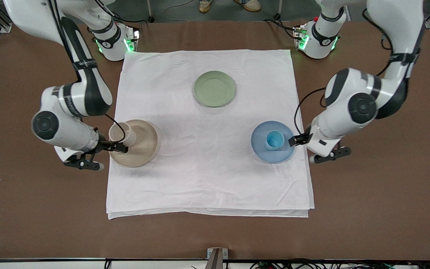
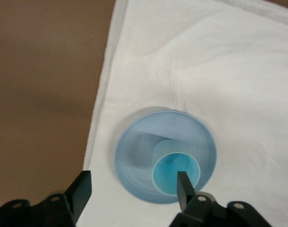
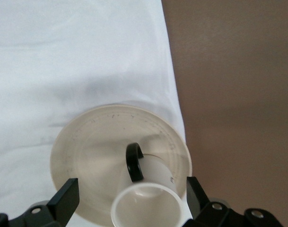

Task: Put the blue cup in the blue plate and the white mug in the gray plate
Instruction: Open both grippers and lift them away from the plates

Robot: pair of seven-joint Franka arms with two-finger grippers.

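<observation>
The blue cup (image 1: 274, 140) stands upright in the middle of the blue plate (image 1: 263, 149). My left gripper (image 1: 296, 141) is open and empty, over the plate's rim toward the left arm's end of the table. In the left wrist view the cup (image 2: 172, 171) sits on the plate (image 2: 134, 156) below the open gripper (image 2: 133, 183). The white mug (image 1: 120, 133) stands on the gray plate (image 1: 144, 145), at its edge toward the right arm's end. My right gripper (image 1: 120, 145) is open above the mug (image 3: 148, 208). The mug's dark handle (image 3: 133, 162) points toward the plate's (image 3: 87, 146) middle.
A pale green plate (image 1: 215, 88) lies on the white cloth (image 1: 207, 179), farther from the front camera than both other plates. The cloth covers the middle of the brown table (image 1: 368, 194). Both arm bases stand at the cloth's farthest corners.
</observation>
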